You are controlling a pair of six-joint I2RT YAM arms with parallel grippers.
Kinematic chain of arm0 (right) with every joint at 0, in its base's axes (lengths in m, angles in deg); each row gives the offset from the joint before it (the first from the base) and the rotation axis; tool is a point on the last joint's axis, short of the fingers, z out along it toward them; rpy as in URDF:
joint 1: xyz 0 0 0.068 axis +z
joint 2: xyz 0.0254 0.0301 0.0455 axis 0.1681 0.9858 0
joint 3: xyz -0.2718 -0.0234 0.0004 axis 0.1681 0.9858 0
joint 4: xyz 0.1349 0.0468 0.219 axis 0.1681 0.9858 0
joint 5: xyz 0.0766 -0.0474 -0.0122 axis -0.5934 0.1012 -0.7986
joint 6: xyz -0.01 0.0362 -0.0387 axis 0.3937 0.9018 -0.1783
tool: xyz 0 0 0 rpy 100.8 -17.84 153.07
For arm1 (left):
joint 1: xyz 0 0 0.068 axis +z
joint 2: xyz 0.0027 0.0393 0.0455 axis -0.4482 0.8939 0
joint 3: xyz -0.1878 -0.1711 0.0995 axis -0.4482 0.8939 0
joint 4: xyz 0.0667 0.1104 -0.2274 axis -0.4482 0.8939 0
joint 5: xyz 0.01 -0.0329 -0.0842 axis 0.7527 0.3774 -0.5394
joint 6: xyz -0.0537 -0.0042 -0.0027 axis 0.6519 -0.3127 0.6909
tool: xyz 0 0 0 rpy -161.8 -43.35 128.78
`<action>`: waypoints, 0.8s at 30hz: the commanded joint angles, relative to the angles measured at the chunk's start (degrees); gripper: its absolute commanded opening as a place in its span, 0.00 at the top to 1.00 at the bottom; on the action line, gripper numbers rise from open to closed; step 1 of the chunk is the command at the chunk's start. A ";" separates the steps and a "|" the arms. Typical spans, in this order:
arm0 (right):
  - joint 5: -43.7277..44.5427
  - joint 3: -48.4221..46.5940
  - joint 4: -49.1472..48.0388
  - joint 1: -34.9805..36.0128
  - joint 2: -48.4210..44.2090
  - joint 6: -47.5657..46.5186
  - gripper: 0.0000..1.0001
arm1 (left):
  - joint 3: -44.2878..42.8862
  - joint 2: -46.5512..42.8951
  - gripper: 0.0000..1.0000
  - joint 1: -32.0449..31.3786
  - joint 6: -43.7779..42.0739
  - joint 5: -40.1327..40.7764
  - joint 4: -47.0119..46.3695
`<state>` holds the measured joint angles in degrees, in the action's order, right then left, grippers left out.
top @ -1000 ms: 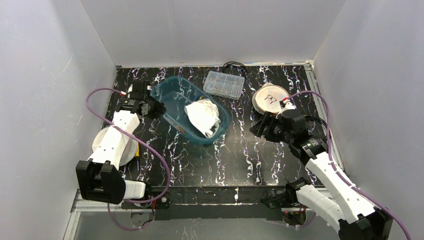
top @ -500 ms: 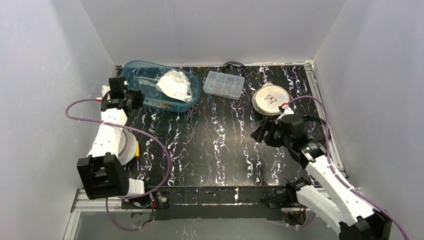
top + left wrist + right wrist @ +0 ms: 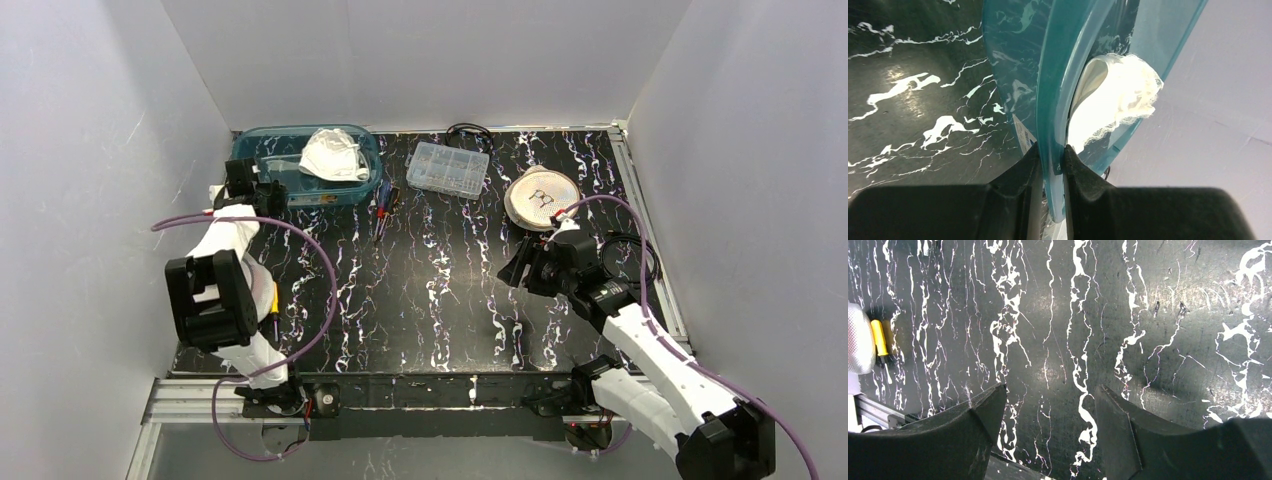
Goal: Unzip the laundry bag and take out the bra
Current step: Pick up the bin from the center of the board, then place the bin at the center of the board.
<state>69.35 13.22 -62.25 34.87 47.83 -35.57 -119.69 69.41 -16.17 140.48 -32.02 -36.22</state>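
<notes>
While left tool (image 3: 1052, 150) pinches bin (image 3: 1058, 75) rim | laundry bag (image 3: 1118, 95) inside, just beyond | right tool (image 3: 1049, 390) spread wide

The laundry bag (image 3: 332, 155) lies in the tub (image 3: 340, 192), left of the parts box (image 3: 448, 167).

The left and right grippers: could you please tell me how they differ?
The left gripper is shut on the rim of the teal bin; the right gripper is open, holding nothing. The left gripper sits at the far left; the right gripper hangs over the table at mid-right. Both have black fingers.
</notes>
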 commanded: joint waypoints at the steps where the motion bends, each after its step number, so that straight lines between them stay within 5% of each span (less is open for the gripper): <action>1: 0.34 -1.18 -3.42 0.06 1.49 -1.12 0.27 | -1.81 2.99 1.00 -2.69 0.71 1.29 -1.79; 12: 1.03 -2.00 -2.23 0.11 1.34 -1.59 0.27 | -2.09 9.76 1.00 -8.07 2.14 0.67 0.27; 18: 0.81 -1.92 -1.96 0.05 0.44 -0.99 0.27 | -2.24 8.47 0.46 -8.19 1.48 0.99 3.92; 24: 0.75 -2.82 -1.38 0.05 -0.04 -0.89 0.25 | -3.65 4.45 0.18 -7.91 -1.99 1.17 8.94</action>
<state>69.68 13.22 -63.80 34.87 48.84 -36.38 -121.00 78.63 -24.28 141.75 -32.26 -33.62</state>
